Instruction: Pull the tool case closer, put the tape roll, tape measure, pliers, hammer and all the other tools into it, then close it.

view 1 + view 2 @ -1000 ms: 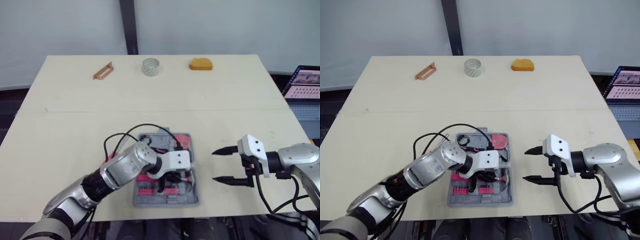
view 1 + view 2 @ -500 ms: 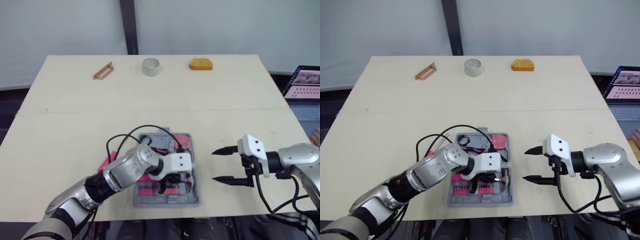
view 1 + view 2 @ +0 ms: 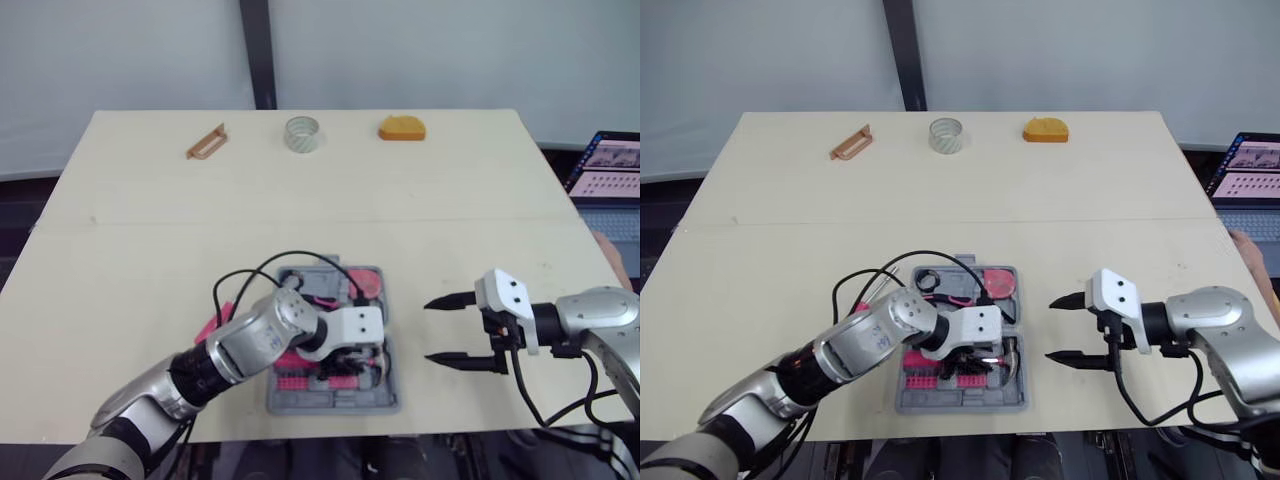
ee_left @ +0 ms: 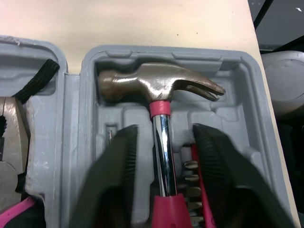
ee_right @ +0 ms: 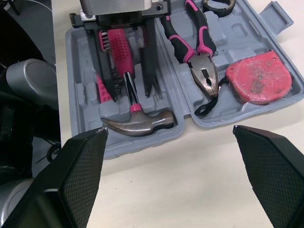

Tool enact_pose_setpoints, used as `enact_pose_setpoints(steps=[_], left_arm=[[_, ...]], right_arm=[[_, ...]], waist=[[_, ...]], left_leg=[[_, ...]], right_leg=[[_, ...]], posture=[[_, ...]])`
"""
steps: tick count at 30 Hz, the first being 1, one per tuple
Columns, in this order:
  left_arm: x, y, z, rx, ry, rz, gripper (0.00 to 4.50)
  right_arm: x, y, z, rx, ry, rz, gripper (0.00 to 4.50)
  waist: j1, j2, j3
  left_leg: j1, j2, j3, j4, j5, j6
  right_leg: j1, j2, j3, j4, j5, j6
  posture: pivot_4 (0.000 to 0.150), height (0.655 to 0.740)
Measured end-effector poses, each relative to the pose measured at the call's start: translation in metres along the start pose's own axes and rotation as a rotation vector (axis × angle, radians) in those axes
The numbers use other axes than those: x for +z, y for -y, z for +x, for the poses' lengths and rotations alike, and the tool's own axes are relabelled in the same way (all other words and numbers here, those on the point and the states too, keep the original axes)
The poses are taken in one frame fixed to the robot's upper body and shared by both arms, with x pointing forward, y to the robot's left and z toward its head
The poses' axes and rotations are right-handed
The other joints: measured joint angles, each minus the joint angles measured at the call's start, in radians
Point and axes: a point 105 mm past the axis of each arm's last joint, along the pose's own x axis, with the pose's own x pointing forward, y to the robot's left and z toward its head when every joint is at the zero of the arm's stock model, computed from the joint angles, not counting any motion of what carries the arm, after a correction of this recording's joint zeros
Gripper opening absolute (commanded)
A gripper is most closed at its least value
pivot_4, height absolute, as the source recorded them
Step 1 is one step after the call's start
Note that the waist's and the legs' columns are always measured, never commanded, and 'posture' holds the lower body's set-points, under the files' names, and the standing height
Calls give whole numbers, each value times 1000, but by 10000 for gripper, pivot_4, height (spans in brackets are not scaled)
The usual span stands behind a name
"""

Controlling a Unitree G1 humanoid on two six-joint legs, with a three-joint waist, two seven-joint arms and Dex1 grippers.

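Observation:
The grey tool case (image 3: 330, 404) lies open near the table's front edge. The pink-handled hammer (image 4: 161, 88) rests in its moulded slot, head toward the case's right rim. My left gripper (image 4: 164, 137) is over it, open, one finger on each side of the shaft with gaps showing. Pink pliers (image 5: 199, 57) and a red tape measure (image 5: 259, 78) sit in the case's other half. My right gripper (image 3: 428, 331) hovers open just right of the case, holding nothing. A pale tape roll (image 3: 301, 134) stands at the table's far edge.
An orange object (image 3: 401, 128) and a brown flat tool (image 3: 206, 142) lie along the far edge. A pink item (image 3: 213, 325) lies left of the case, partly under my left arm. A laptop (image 3: 610, 165) and a person's hand (image 3: 605, 255) are at the right.
My left gripper opened partway over the hammer slot. A person's hand has come into view at the right edge. The right arm has not moved.

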Motion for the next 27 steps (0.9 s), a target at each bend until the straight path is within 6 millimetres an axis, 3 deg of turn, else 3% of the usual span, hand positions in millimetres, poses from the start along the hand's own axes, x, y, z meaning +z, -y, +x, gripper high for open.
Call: enact_pose_setpoints(steps=[3,4,12,17,21,24,27], left_arm=[[0,0,0,-1,1,0,43025],[1,2,0,-6,5,3,44898],[6,1,-1,-5,30,-4,44898],[25,-17,-22,48,176,-47,44898],[36,-38,-53,100,397,-109,32429],[20,-41,-72,106,471,-108,16279],[0,-31,-71,76,508,-138,389]], right_arm=[[0,0,0,0,2,0,45000],[0,0,1,0,5,1,45000],[0,0,1,1,7,2,45000],[0,0,1,2,8,9,45000],[0,-1,1,7,12,23,45000],[4,-3,2,17,28,27,45000],[8,-5,3,31,44,27,45000]], waist=[[0,0,0],[0,0,0],[1,0,0],[-1,0,0],[-4,0,0],[-6,1,0],[-6,1,0]], left_leg=[[0,0,0,0,0,0],[0,0,0,0,0,0],[0,0,0,0,0,0],[0,0,0,0,0,0],[0,0,0,0,0,0],[1,0,0,-1,0,0],[1,0,0,-1,0,0]], right_leg=[[0,0,0,0,0,0],[0,0,0,0,0,0],[0,0,0,0,0,0],[0,0,0,0,0,0],[0,0,0,0,0,0],[0,0,0,0,0,0],[0,0,0,0,0,0]], posture=[[1500,7400],[1500,7400],[1500,7400],[1500,7400],[1500,7400],[1500,7400],[1500,7400]])
